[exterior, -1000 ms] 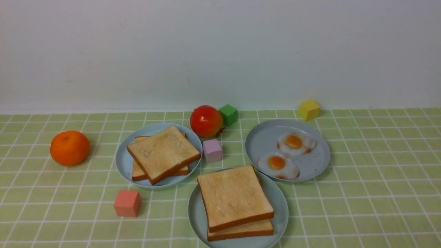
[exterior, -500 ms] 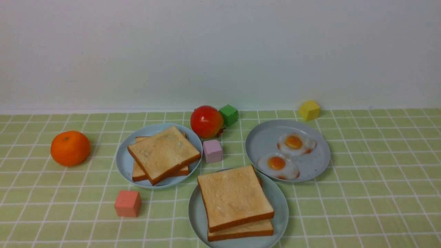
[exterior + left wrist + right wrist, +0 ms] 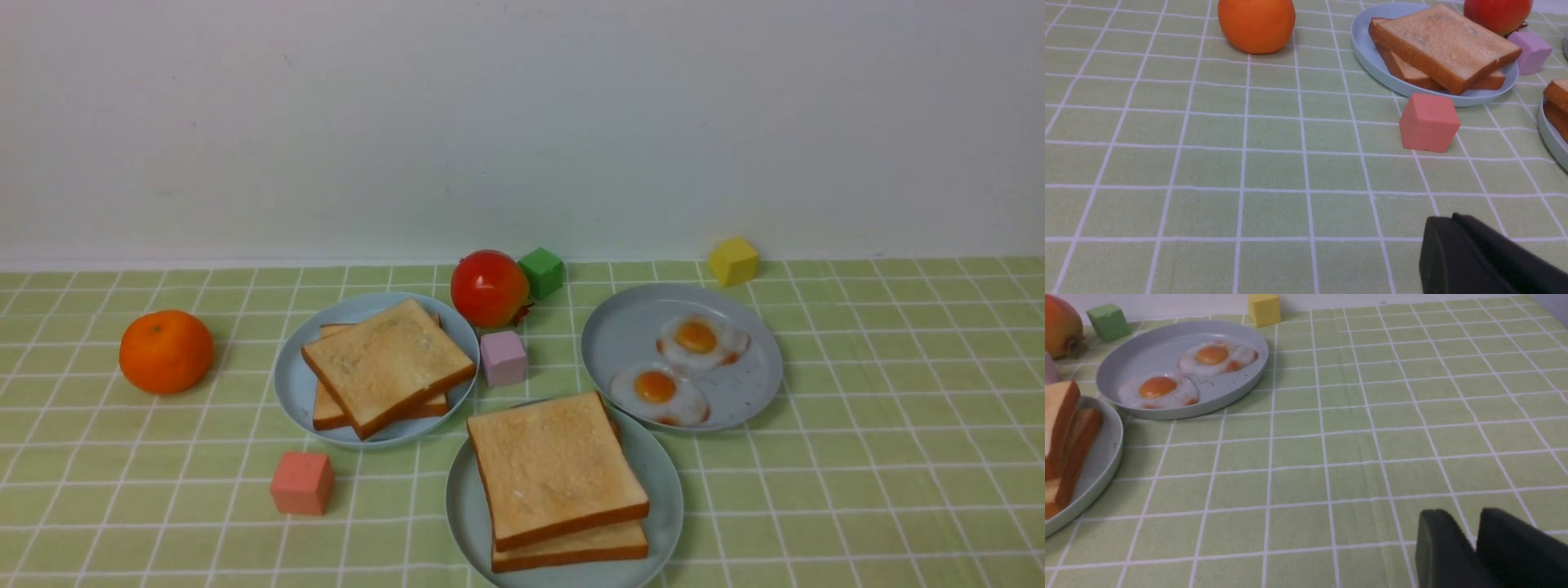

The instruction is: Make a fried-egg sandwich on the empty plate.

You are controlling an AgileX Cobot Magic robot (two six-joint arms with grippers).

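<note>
The pale mint-green plate [image 3: 665, 490] sits front centre and holds two stacked toast slices [image 3: 555, 465]; I see no egg between them. A greyish-blue plate [image 3: 620, 335] at the back right holds two fried eggs [image 3: 657, 388]. Another greyish-blue plate [image 3: 294, 384] on the left holds a second toast stack [image 3: 384, 363]. Neither gripper shows in the front view. My left gripper [image 3: 1447, 218] is shut and empty over bare cloth, short of the salmon cube [image 3: 1429, 122]. My right gripper [image 3: 1474, 522] is empty, its tips part open, right of the mint plate [image 3: 1106, 465].
An orange [image 3: 166, 351] lies far left. A red fruit [image 3: 488, 287], a green cube [image 3: 541, 272] and a lilac cube [image 3: 503, 357] sit between the back plates. A yellow cube [image 3: 733, 260] stands by the wall.
</note>
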